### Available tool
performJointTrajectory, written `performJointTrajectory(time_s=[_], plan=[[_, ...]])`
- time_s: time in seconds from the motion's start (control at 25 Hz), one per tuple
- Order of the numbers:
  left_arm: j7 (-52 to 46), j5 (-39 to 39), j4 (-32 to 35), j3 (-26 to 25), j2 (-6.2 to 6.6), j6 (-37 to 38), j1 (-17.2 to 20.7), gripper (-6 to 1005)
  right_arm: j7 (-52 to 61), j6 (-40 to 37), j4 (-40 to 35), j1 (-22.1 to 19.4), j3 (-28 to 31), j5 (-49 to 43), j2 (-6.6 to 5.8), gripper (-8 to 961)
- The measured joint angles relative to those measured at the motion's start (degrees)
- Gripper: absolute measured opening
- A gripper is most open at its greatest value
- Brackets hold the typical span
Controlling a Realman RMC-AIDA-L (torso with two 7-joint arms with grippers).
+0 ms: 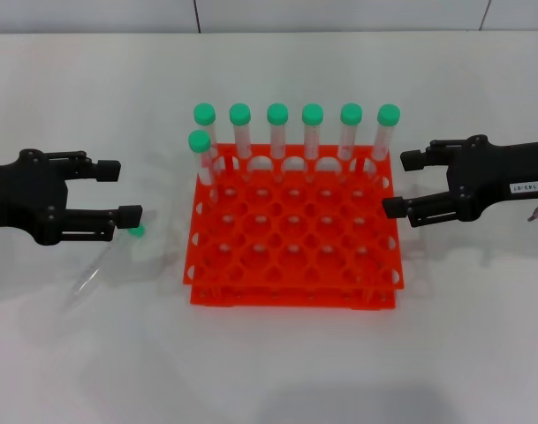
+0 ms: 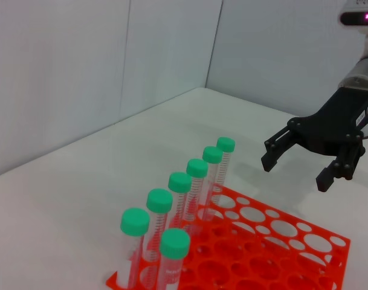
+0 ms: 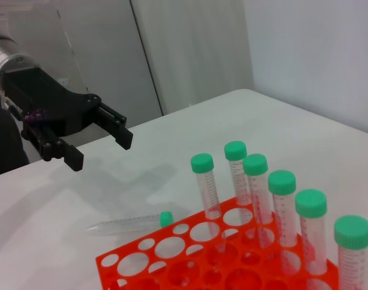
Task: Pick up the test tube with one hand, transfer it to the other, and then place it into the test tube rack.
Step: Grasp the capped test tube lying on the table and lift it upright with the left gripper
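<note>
White tabletop (image 1: 277, 371), pale grey panelled walls (image 2: 81, 72) meeting at a corner — soft, even light

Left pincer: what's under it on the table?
Under the open left pincer a test tube lies flat on the white table, beside the rack. From the head camera, the lower finger covers only an edge of the green cap.

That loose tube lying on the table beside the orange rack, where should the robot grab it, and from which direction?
Probably from straight above, across the straight clear barrel just behind the green cap. The test tube lies flat on the table, left of the test tube rack, so only its sides are reachable; its tip tapers and might slip. The left hand, open, hovers right by the cap. The right hand waits open beyond the rack.
</note>
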Motion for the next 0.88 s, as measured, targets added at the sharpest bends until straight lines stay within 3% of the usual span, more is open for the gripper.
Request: performJointTrajectory(time_s=[0.88], plan=[[-0.3,-0.1,0.0,-0.1,0.05,0.1,-0.1,762,0.0,0.0,0.0,0.1,0.1,0.1,0.20,860]])
